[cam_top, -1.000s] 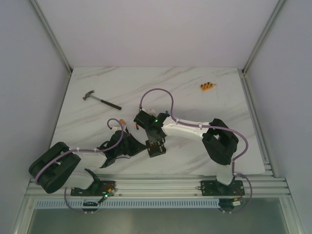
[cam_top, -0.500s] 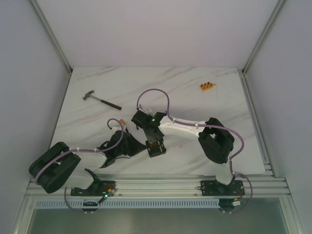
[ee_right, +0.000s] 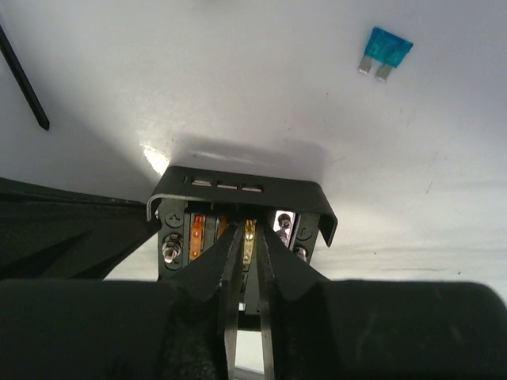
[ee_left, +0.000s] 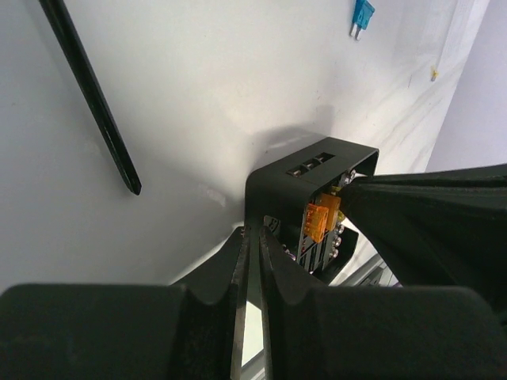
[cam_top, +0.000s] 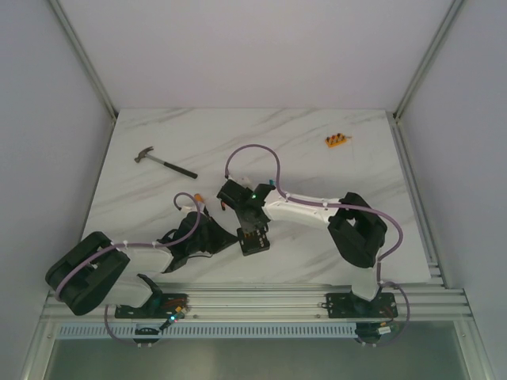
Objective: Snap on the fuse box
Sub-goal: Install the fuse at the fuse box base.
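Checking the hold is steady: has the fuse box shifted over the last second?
No: the fuse box sits where it did relative to the hammer.

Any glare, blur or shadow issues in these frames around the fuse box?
Right wrist: bright glare patch on the table beside the fuse box, fingers dark and soft. Left wrist: near fingers blurred, box casts a soft shadow. Top external: even light, box tiny and dark.
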`<state>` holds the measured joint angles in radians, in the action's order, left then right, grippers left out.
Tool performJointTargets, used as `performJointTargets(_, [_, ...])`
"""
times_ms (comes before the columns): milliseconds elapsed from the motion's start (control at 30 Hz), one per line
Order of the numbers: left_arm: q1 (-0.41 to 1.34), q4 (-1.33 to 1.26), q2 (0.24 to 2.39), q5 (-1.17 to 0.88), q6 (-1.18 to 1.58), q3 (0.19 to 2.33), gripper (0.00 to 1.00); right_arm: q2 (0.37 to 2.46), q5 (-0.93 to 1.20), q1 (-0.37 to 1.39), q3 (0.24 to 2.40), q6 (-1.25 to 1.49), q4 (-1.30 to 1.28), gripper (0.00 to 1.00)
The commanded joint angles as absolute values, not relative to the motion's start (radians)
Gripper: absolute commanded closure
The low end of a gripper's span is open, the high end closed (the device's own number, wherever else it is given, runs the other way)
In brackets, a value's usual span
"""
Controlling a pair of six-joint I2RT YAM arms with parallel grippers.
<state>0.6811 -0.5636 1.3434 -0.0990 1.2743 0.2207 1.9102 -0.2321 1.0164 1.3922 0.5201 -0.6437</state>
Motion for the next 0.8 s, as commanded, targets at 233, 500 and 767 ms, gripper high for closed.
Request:
performJointTargets(233, [0.684,-0.475,1.33,-0.051,1.284,0.202,0.82,1.808,-0.228,1.022,1.303,0.608,-0.656,0.77])
performJointTargets(500, [0.685,-0.473,1.33,-0.052,1.284,0.201,0.82,1.837,-0.209,1.022,1.296,0.617,-0.612,0.82])
performJointTargets(767, [0.684,-0.478,1.33,-0.056,1.284,0.202,0.81,1.824,-0.212,1.02,1.298,0.623,-0.601,0.84])
